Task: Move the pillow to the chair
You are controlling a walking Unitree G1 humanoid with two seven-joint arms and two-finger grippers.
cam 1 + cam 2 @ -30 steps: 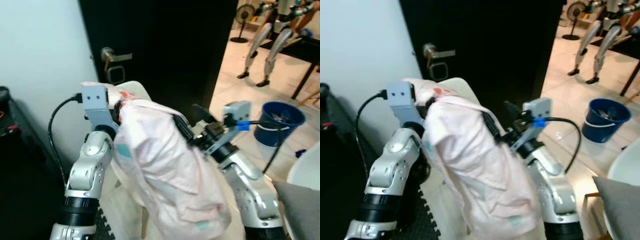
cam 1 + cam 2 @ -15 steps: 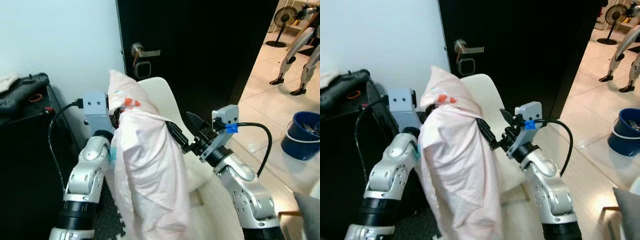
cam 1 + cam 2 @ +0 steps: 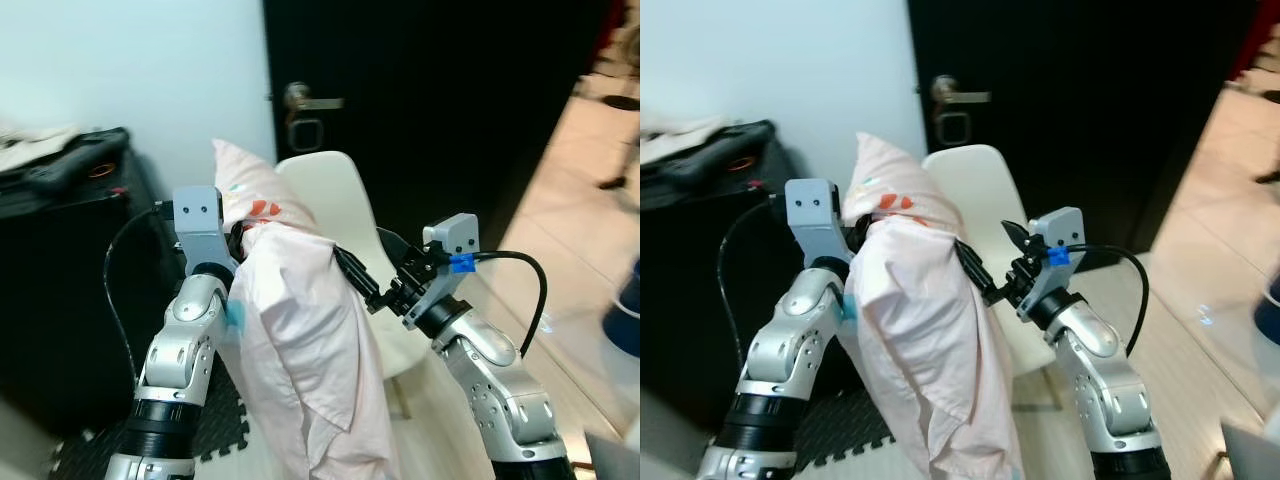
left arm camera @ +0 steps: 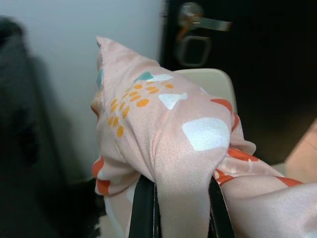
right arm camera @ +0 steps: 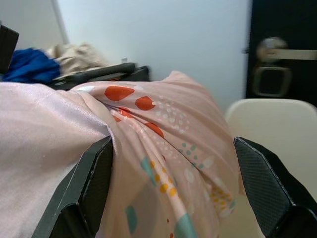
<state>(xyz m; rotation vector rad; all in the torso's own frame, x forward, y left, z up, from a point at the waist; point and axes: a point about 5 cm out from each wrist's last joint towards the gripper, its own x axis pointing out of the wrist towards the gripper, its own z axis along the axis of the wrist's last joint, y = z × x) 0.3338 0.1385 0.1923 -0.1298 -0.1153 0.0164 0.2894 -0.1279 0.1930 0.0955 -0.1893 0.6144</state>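
The pillow (image 3: 300, 340), pale pink with orange and teal marks, hangs in the middle of the frame, held up in the air between both arms, its long lower part drooping toward the floor. The left gripper (image 4: 176, 206) pinches a bunched fold near the pillow's top corner, its fingers (image 4: 143, 208) close together with cloth squeezed between them. The right gripper (image 5: 173, 193) meets the pillow from the other side; its fingers (image 5: 84, 198) stand wide, and the gap between them is empty, with only one finger touching the pillow's side. The white chair (image 3: 345, 215) stands just behind the pillow, in front of a black door (image 3: 450, 120) in the upper right, with a dark cabinet (image 3: 60, 290) at the left edge and a white wall (image 3: 130, 70) above it. The pillow is not yet on the seat, which it mostly hides from the head cameras. The main risk is the thin hold: only a fold of cover is pinched, and the heavy hanging part could pull it free or swing as the arms reach forward. The drooping end could also catch the seat's front edge and fold under, or nudge the light chair back toward the door. If released too early, the pillow would likely slide off the curved seat to the floor.
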